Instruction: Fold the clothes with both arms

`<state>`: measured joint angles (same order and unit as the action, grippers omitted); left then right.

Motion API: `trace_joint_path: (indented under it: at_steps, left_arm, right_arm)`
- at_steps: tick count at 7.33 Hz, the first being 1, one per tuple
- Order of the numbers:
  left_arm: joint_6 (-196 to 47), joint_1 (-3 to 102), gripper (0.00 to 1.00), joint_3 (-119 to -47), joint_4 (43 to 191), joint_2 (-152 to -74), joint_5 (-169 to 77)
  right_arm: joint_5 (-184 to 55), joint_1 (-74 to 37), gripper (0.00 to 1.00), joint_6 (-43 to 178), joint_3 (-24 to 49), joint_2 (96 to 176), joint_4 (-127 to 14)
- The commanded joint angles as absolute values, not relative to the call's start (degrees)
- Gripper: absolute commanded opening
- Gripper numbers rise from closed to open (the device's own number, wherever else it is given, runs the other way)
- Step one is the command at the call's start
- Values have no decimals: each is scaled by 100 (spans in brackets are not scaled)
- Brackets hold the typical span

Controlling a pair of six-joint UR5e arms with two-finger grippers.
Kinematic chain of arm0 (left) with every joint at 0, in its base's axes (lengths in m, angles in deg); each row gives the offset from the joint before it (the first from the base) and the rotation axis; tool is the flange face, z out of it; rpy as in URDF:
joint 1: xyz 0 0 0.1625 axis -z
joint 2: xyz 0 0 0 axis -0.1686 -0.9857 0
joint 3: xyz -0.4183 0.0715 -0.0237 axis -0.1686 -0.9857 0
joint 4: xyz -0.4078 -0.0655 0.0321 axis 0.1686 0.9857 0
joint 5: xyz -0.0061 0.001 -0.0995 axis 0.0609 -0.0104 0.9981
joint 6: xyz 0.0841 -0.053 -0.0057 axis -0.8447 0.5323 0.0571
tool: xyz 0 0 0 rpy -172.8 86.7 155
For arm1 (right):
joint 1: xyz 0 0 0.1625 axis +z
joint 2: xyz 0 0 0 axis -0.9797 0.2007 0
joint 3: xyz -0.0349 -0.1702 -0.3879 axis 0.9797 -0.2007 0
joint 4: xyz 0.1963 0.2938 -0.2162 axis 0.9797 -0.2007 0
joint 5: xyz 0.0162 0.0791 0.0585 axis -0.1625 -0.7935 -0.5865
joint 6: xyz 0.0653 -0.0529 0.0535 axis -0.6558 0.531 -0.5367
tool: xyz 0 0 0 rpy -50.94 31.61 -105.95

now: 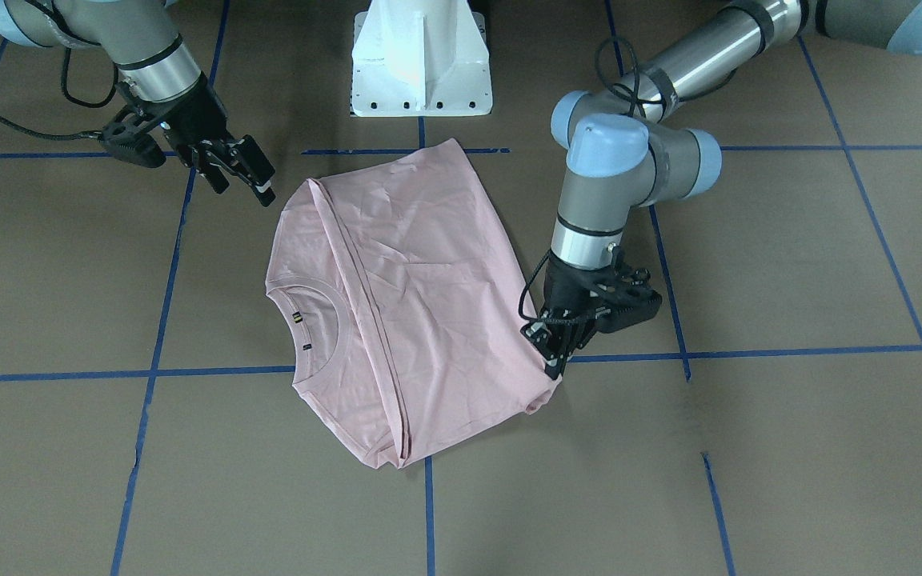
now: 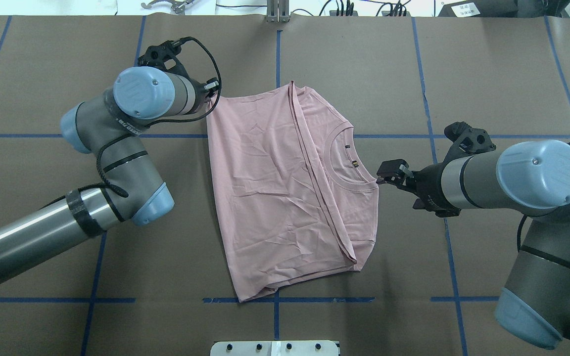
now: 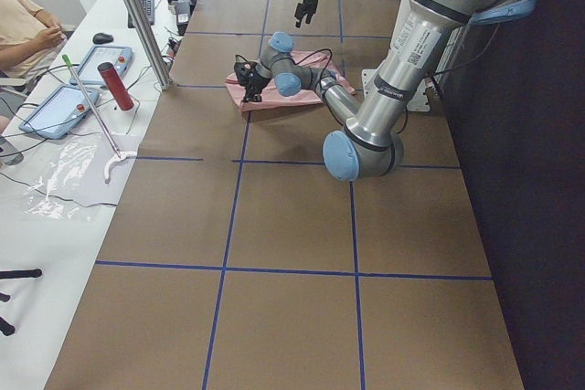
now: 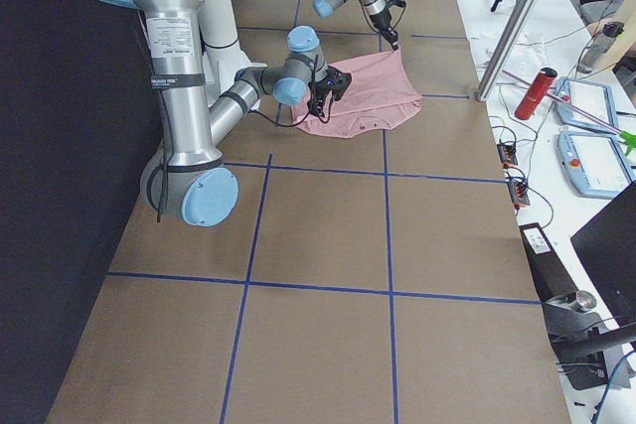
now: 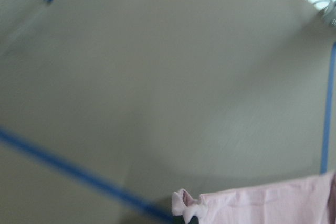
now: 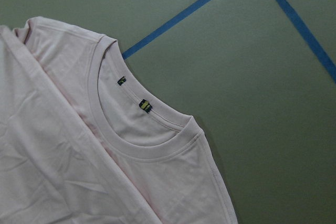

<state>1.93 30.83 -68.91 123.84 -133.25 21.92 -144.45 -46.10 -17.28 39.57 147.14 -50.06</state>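
A: Pink shirt lies half-folded, flat on the counter. The left claw looks pinched shut on one corner; the right claw gapes, clear of the cloth, beside the collar.

B: Thin, limp, light stuff. It'll sag and slide. I'd pinch corners or hems, both layers together, never the middle.

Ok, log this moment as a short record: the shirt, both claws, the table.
garment: light pink short-sleeved T-shirt, lying flat, one part folded over across the body
collar: ribbed round collar, uncovered, just past the folded layer's edge
left claw: shut on a shirt corner, on the side away from the collar
right claw: open, over bare table beside the collar side, not touching the shirt
surface: brown table with blue tape grid
print: not in view
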Motion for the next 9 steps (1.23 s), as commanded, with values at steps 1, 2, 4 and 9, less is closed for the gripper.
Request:
trace_joint_path:
  at_steps: [1,2,4,9]
  left_arm:
    - [-11,3414,0,-5946,12832,-13731,2186]
    - [-142,3502,15,-5491,13190,-13888,2151]
    - [-117,3520,51,-5424,13386,-13855,2168]
    - [-82,3512,53,-6550,13325,-13204,2221]
  right_arm:
    - [-14346,-4608,100,-1784,3921,14507,-5003]
    - [-14327,-4608,100,-1785,3913,14497,-5012]
    - [-14353,-4687,100,-1706,3712,14166,-5003]
    - [-12956,-6435,96,-1811,2780,13284,-5100]
